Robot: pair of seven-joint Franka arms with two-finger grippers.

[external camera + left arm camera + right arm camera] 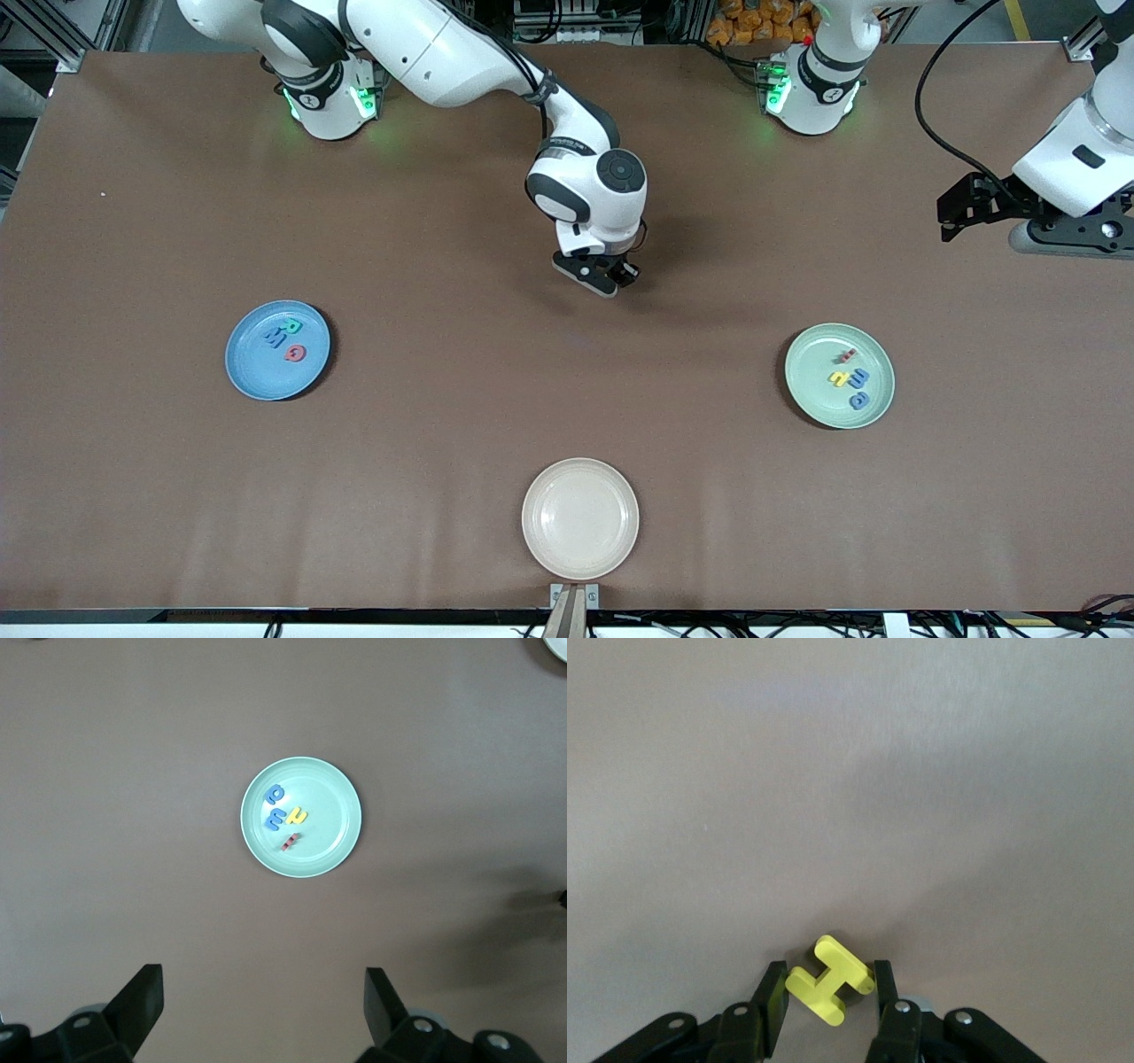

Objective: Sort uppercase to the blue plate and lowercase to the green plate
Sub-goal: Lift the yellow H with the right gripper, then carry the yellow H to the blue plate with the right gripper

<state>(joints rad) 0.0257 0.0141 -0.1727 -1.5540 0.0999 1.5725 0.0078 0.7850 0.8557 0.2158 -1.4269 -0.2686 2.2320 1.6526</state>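
Note:
My right gripper (pixel 611 276) (pixel 828 990) is shut on the yellow H (pixel 830 980), low over the bare middle of the table. The blue plate (pixel 257 372) toward the right arm's end holds a teal R (pixel 292 326), a blue M (pixel 274 336) and a red Q (pixel 295 354). Toward the left arm's end, the green plate (pixel 815 390) (pixel 337 828) carries several lowercase letters, among them a yellow n (pixel 298 816) and a red w (pixel 290 842). My left gripper (pixel 961 213) (pixel 264 992) waits open and empty, high above the table near that plate.
A cream-white plate (pixel 580 518) with nothing in it sits at the table edge nearest the front camera. The arm bases stand along the edge farthest from it.

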